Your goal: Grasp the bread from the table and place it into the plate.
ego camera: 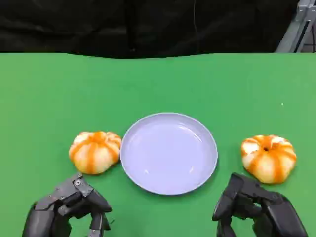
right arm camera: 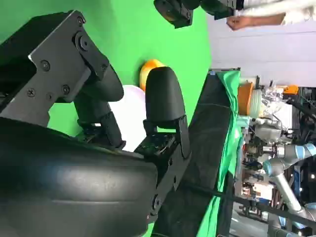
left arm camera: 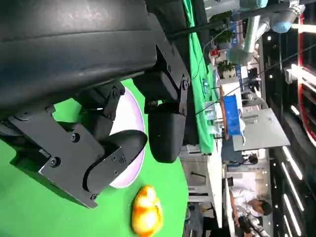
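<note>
Nothing is done yet: both breads, left bread (ego camera: 95,151) and right bread (ego camera: 268,158), lie on the desk (ego camera: 49,98) beside the bare plate (ego camera: 169,152), while the left hand (ego camera: 66,207) and right hand (ego camera: 256,207) hover with fingers nearly closed, holding nothing

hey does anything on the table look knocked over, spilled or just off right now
Nothing stands out. The plate sits flat and empty on the green table, with one bread at its left rim and another bread apart to its right. Both look whole.
</note>
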Action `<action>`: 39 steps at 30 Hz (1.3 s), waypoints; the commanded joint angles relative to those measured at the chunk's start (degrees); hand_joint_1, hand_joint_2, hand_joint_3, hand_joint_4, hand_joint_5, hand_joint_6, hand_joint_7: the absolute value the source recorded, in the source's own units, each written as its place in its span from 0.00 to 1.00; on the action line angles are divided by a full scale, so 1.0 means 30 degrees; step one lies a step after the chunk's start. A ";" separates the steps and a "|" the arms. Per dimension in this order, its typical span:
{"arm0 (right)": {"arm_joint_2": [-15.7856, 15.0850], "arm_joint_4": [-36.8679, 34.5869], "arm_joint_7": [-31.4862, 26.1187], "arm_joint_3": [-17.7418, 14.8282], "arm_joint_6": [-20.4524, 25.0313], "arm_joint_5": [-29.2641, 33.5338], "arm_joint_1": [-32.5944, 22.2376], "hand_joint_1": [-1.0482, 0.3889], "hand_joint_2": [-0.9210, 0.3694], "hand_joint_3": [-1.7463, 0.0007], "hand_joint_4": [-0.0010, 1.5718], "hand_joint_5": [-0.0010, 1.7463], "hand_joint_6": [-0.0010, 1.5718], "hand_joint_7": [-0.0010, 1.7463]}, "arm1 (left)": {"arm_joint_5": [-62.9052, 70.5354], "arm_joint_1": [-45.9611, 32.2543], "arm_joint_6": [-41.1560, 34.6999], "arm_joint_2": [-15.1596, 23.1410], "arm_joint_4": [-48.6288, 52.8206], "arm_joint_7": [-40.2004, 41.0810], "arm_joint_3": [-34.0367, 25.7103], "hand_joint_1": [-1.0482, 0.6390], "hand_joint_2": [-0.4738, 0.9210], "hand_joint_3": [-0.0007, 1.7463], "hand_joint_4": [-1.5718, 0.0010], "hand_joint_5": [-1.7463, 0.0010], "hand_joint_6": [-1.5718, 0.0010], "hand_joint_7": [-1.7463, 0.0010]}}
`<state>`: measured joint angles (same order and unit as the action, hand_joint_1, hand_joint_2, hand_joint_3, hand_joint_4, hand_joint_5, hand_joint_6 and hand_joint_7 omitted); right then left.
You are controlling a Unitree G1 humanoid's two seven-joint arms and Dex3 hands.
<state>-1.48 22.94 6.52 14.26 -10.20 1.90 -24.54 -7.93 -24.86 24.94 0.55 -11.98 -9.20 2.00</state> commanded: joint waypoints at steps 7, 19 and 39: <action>-0.0173 0.0009 -0.0053 -0.0154 -0.0174 -0.0062 -0.0072 0.81 0.50 0.12 0.47 1.00 0.44 0.92 | 0.0288 -0.0112 -0.0112 0.0130 -0.0070 0.0093 -0.0147 0.56 0.60 0.79 0.49 0.06 0.50 0.23; -0.0253 -0.0103 0.0025 -0.0108 -0.0295 -0.0068 -0.0102 0.80 0.50 0.13 0.48 1.00 0.44 0.93 | 0.1112 0.0094 -0.0196 0.0164 0.0020 0.0394 -0.0290 0.58 0.64 0.75 0.51 0.09 0.51 0.26; -0.0125 0.0490 -0.0382 0.0255 0.0311 0.0297 -0.0328 0.80 0.48 0.13 0.47 1.00 0.42 0.94 | 1.1146 0.4362 -0.9764 0.2868 -0.2830 0.2228 0.0420 0.38 1.00 0.06 0.78 0.56 0.72 0.87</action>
<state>-1.60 23.72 5.43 15.22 -9.22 3.42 -25.17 19.14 -14.31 -2.33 5.78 -19.96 -3.12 2.13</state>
